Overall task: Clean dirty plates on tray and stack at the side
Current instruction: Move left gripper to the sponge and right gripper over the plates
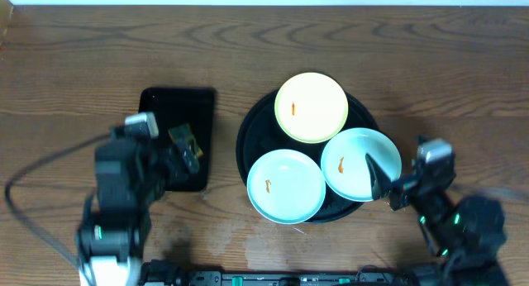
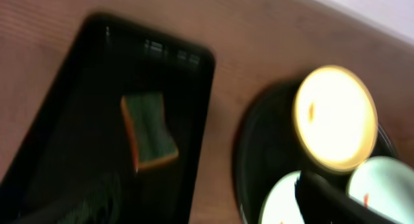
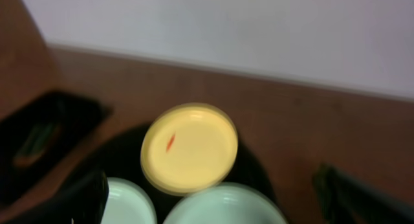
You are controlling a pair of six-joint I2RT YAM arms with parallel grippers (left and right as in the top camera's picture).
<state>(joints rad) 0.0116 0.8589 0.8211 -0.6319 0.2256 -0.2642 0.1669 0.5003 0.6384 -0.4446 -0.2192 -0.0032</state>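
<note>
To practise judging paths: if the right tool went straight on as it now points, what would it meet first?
Height is unclear, so I can't say whether the right tool would meet one of the plates or pass above them.

One pale yellow plate (image 1: 311,107), two mint-blue plates (image 1: 286,185) (orange smear on each), glossy black tray (image 1: 254,135), wood-grain brown table (image 1: 83,54).

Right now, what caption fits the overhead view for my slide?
Three smeared plates on the round black tray, between the left gripper and right gripper.
</note>
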